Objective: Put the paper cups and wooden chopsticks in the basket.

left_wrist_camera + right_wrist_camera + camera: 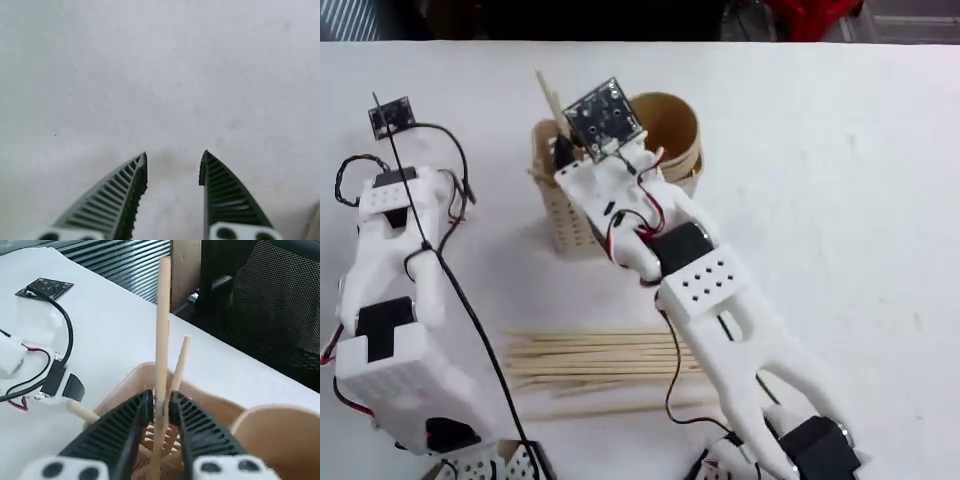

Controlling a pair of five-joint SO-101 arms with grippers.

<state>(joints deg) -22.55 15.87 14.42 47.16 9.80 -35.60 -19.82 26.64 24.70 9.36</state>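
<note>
**Desk:** Far left, what is the left pincer [174,161] doing?

**Photographer:** It is spread wide and holds nothing, pointing down at the bare surface [150,70]. The left arm [390,290] sits folded at the edge, likely parked out of the way (one worker at a time, it seems).

**Desk:** And mid-frame?

**Photographer:** A bundle of loose chopsticks [590,358] lies flat on the surface between the arms, on the near side of the basket [563,218], not yet put away.

**Desk:** The right arm?

**Photographer:** The right pincer [161,405] is pinching a single chopstick [163,315], held upright over the basket's mouth. That is probably so it drops in end-first beside the leaning sticks [181,360] already there.

**Desk:** The cups?

**Photographer:** A paper cup [672,125] stands at the basket's right side. I cannot tell whether it is inside the basket or just touching it.
</note>
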